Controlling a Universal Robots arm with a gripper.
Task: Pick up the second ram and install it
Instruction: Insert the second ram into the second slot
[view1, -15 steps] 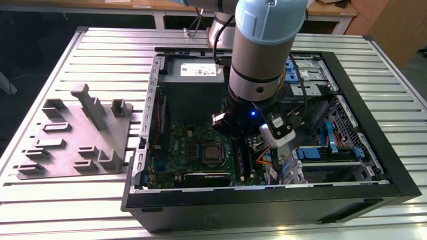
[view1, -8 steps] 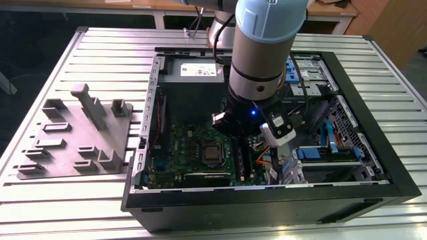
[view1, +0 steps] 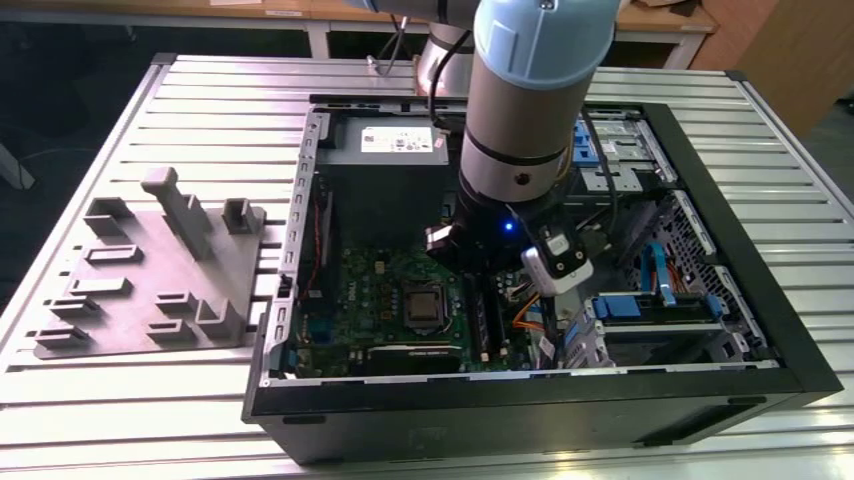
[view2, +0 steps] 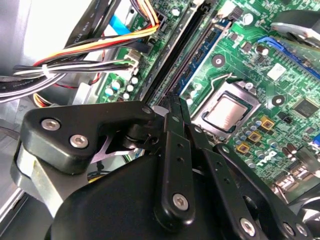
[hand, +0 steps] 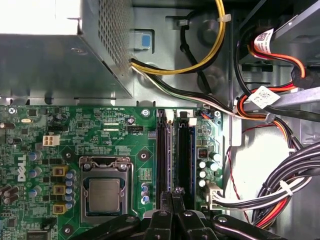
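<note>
Arm's gripper (hand: 175, 194) is down inside the open PC case (view1: 747, 330), fingers together with no gap, tips at 1 end of the 2 memory slots (hand: 183, 150). The second ram (hand: 168, 162) looks already stood in the slot beside the CPU socket (hand: 105, 192), right under the tips. Pick-up done, I judge; seating in hand, latches can't be confirmed. Grey fixture plate (view1: 147, 270) sits on the tabletop (view1: 200, 90) beside the case. Cable bundle (hand: 292, 172) and power supply (hand: 50, 60) crowd the slots but don't cross them.
</note>
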